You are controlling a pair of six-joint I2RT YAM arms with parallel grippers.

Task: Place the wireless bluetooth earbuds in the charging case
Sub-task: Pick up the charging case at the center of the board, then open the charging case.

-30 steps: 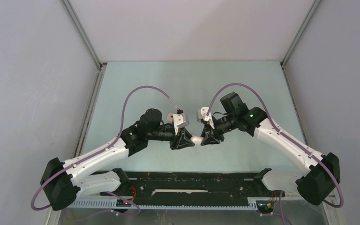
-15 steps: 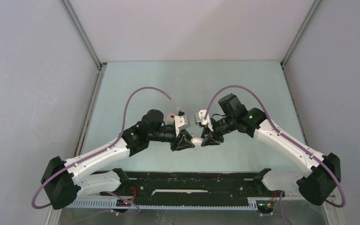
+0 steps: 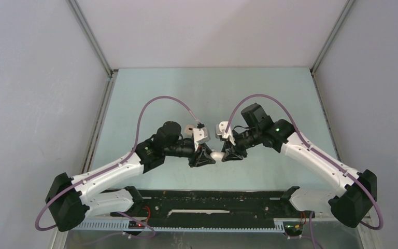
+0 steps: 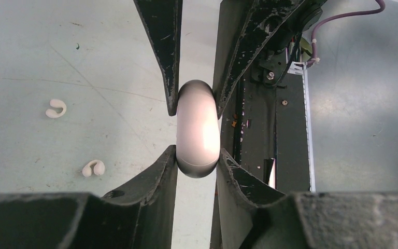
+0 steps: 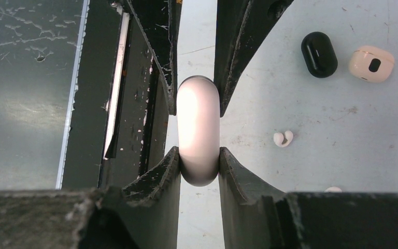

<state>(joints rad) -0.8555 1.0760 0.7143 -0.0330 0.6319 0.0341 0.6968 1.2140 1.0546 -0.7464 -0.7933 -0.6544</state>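
A white pebble-shaped charging case hangs closed above the table, gripped at both ends. My left gripper is shut on its left end. My right gripper is shut on its right end. In the left wrist view the case sits between my left gripper and the right one's fingers. In the right wrist view it sits in my right gripper. Small white earbuds lie on the table.
A black pebble-shaped case and a beige one lie on the table beyond the earbud in the right wrist view. The black base rail runs along the near edge, just below the held case.
Both grippers and the case between them have barely moved. Both grips are unchanged.
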